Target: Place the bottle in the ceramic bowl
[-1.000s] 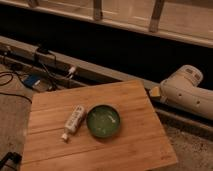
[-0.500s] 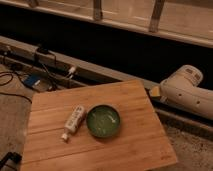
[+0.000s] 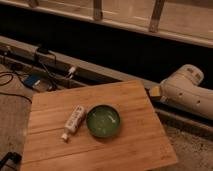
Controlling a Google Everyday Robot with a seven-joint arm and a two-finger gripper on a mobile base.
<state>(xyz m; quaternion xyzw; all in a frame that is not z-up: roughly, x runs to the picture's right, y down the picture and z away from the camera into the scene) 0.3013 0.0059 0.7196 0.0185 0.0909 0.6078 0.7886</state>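
The bottle is small, white and dark-labelled. It lies on its side on the wooden table, with its cap pointing to the front left. The ceramic bowl is glossy green and stands upright just right of the bottle, very close to it; nothing shows inside it. A white arm segment reaches in from the right, beyond the table's right edge. My gripper is partly in view at the arm's end, so I see a pale yellowish finger.
Cables and a blue box lie on the floor left of the table. A long pale ledge runs behind the table under a dark wall. The table's right edge lies near the arm.
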